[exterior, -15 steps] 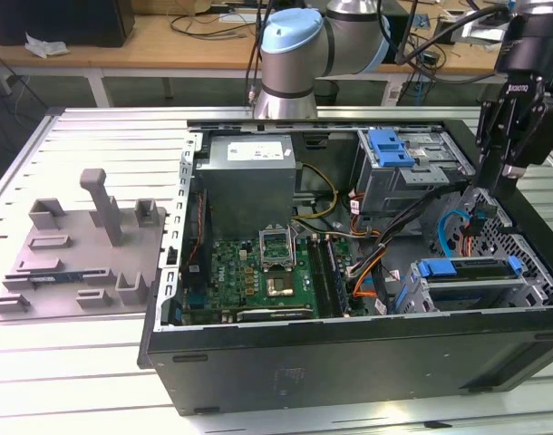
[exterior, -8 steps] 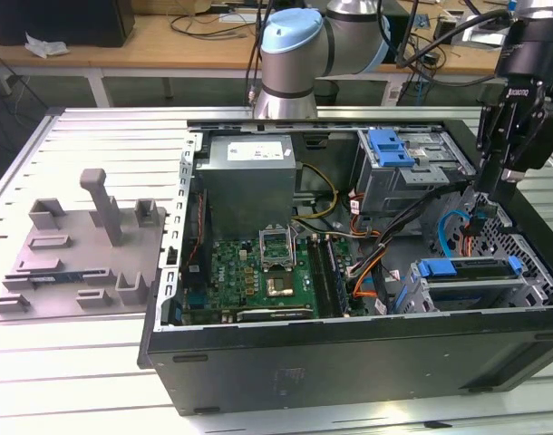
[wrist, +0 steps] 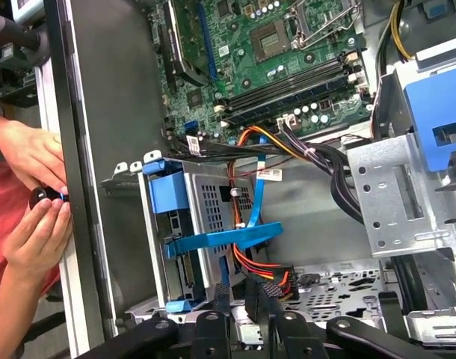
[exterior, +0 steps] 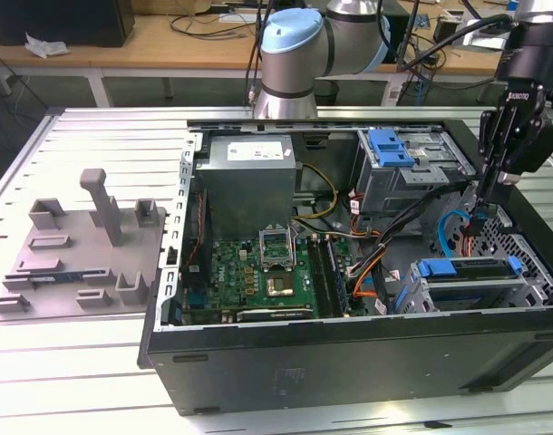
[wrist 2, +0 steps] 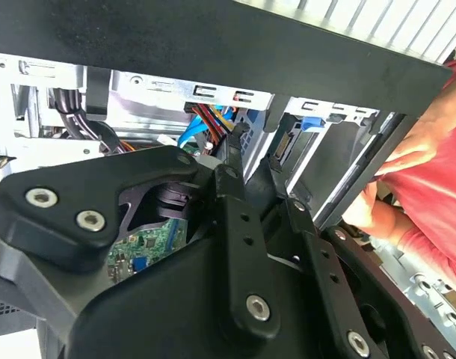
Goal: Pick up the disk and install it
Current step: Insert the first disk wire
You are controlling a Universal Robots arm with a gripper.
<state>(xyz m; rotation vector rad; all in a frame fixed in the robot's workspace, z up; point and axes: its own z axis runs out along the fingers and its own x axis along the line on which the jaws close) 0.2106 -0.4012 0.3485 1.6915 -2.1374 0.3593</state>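
The disk [exterior: 469,272] lies flat in the lower drive cage at the exterior view's right, its blue carrier front [exterior: 437,267] facing the motherboard. In the first wrist view the disk [wrist: 174,254] sits edge-on in that cage under its blue front. My gripper [exterior: 481,216] hangs inside the case just behind the cage, close to the blue and orange cables and apart from the disk. In the first wrist view my gripper [wrist: 238,293] points into the gap beside the cage's far end. The gripper [wrist 2: 252,153] also appears in the second wrist view.
A blue plastic bracket [exterior: 390,145] tops the grey upper drive cage [exterior: 412,177]. A blue cable [wrist: 228,239] crosses the lower cage. A person's hands [wrist: 34,202] rest outside the case wall [wrist: 101,149]. A grey fixture [exterior: 86,245] lies at the exterior view's left.
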